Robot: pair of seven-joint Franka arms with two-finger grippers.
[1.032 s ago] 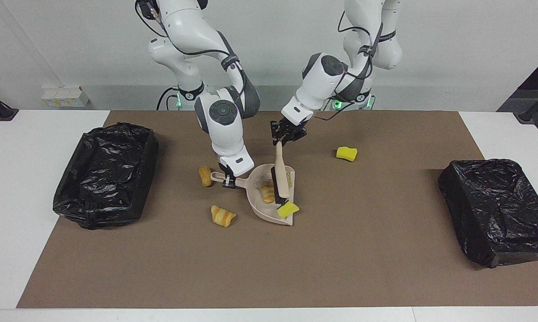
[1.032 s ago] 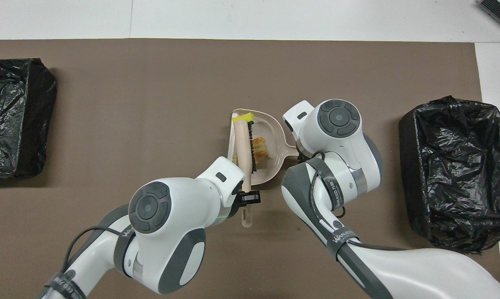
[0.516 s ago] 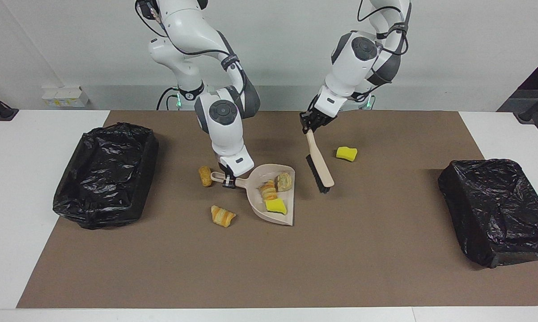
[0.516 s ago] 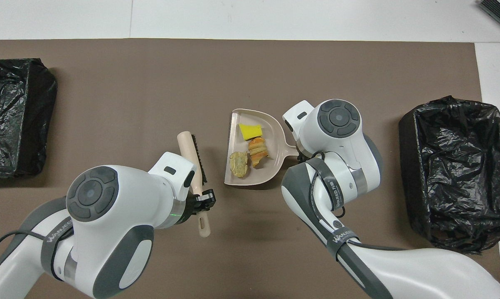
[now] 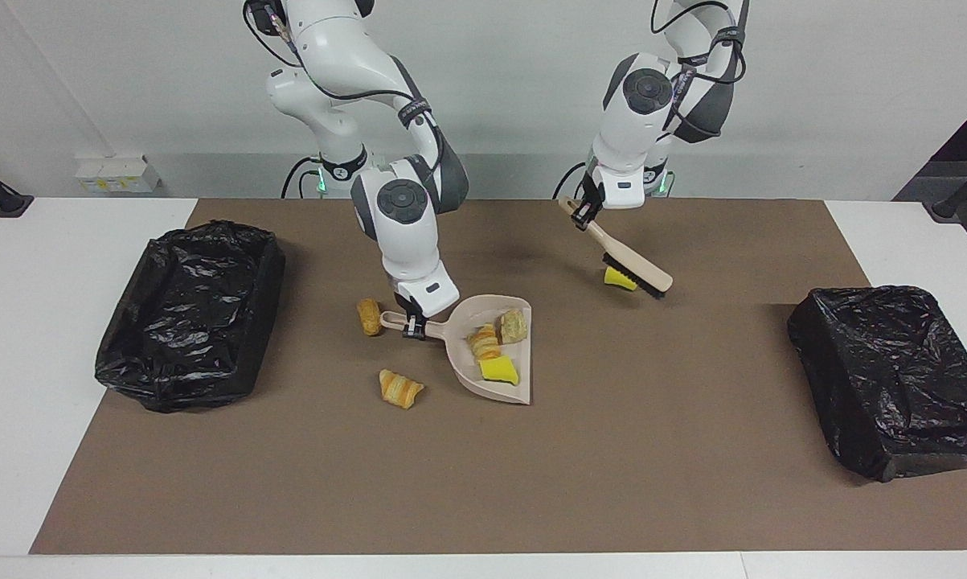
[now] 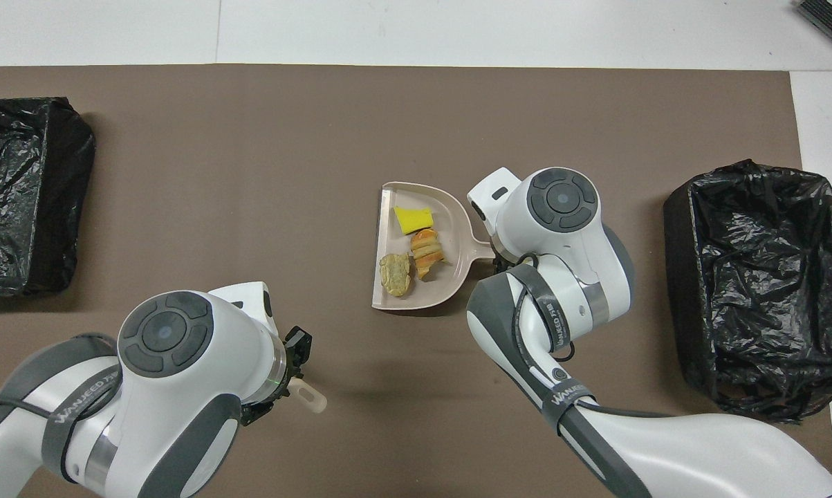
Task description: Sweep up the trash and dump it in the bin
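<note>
We saw the right gripper point(image 5: 410, 325) clamped on the handle of the beige plastic dustpan point(image 5: 495, 350), which held a yellow sponge chunk point(image 5: 498, 369) and two tan bread bits point(image 5: 483, 342). The left gripper point(image 5: 583, 212) gripped the wooden-backed black-bristled brush point(image 5: 633, 266) over another yellow sponge piece point(image 5: 618, 278). Two croissant-like pieces point(image 5: 400, 388) lay loose on the brown mat point(image 5: 483, 482) beside the dustpan.

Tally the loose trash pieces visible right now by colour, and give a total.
Yellow sponge chunks: 2, one in the dustpan, one under the brush.
Tan-orange bread bits: 4, two in the dustpan, two on the mat.
Total: 6 pieces in view.
</note>
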